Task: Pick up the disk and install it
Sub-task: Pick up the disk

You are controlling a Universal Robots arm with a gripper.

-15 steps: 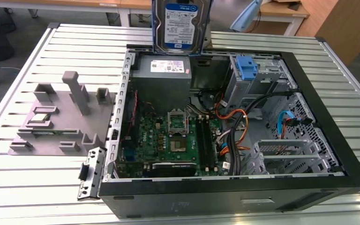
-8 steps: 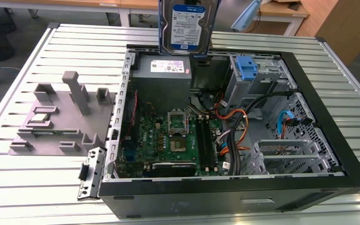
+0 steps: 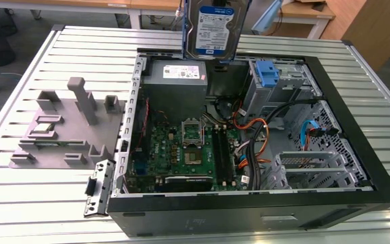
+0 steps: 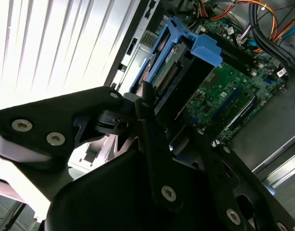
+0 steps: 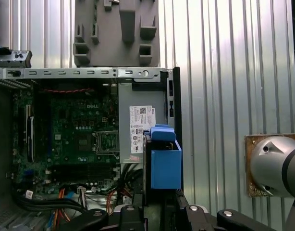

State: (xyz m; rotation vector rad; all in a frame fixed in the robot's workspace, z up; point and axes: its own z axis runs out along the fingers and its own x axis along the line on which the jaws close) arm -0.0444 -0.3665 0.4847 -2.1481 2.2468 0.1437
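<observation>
Above the far edge of the open computer case (image 3: 359,152), in the exterior view: disk (image 3: 215,28) hanging upright in the air, white-and-blue label turned to the camera, blue rails down both long edges, lower end just over the power supply (image 3: 174,76)

In the second wrist view: gripper (image 4: 169,113) clenched on the disk, black fingers (image 4: 150,125) pressed against its sides, connector end pointing up toward the camera

In the first wrist view: disk (image 5: 164,166) seen edge-on, poised over the side of the power supply nearest the case wall

Inside the case, exterior view:
- grey power supply with white label, far corner on the exterior view's left
- green motherboard (image 3: 188,147) flat on the case floor
- orange and black cables (image 3: 253,127) bunched just beside the motherboard
- blue plastic latch (image 3: 266,73) standing in the drive bay at the far side, toward the exterior view's right
- blue cable (image 3: 310,129) looping near the wall on the exterior view's right
- metal drive cage (image 3: 310,162) in the near corner on that side

Outside the case, on the slatted metal table (image 3: 32,213):
- grey fixture (image 3: 66,127) just beside the case on the exterior view's left, small square part (image 3: 42,127) seated in one recess
- metal bracket (image 3: 97,190) lying by the case's near corner
</observation>
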